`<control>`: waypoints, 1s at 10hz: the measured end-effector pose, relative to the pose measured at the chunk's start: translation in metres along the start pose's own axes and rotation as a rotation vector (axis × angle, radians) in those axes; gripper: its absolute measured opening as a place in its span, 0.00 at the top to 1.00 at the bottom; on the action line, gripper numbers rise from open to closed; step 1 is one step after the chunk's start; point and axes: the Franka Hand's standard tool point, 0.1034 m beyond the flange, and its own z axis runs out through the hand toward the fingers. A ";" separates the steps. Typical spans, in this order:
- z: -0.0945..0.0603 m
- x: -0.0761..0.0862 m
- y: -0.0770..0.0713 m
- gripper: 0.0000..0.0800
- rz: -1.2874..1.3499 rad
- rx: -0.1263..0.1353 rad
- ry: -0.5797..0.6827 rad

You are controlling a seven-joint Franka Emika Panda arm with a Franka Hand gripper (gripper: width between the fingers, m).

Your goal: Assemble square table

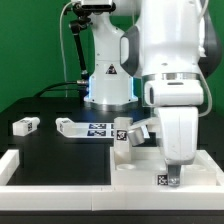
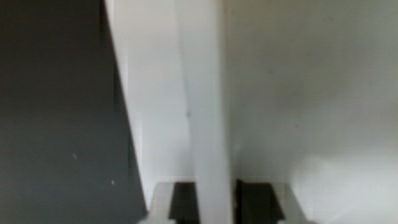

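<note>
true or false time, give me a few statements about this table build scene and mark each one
1. The end effector is down low at the exterior view's right. True.
2. The end effector is wide open. False: it is shut.
3. A leg block lies on the black surface at the exterior view's left. True.
4. That leg block is lifted in the air. False: it rests on the surface, well apart from the end effector.
</note>
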 end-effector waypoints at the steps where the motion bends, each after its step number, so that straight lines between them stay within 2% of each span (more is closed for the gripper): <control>1: 0.000 0.001 0.000 0.91 0.004 -0.001 -0.002; 4: 0.000 0.000 0.000 0.91 0.004 -0.009 -0.008; 5: 0.000 0.000 0.000 0.79 0.004 -0.009 -0.008; 6: 0.000 -0.001 0.000 0.79 0.005 -0.008 -0.008; 8: 0.000 -0.001 0.000 0.34 0.006 -0.008 -0.008; 9: 0.000 -0.002 0.000 0.34 0.006 -0.008 -0.008; 10: 0.000 -0.002 0.000 0.21 0.007 -0.008 -0.009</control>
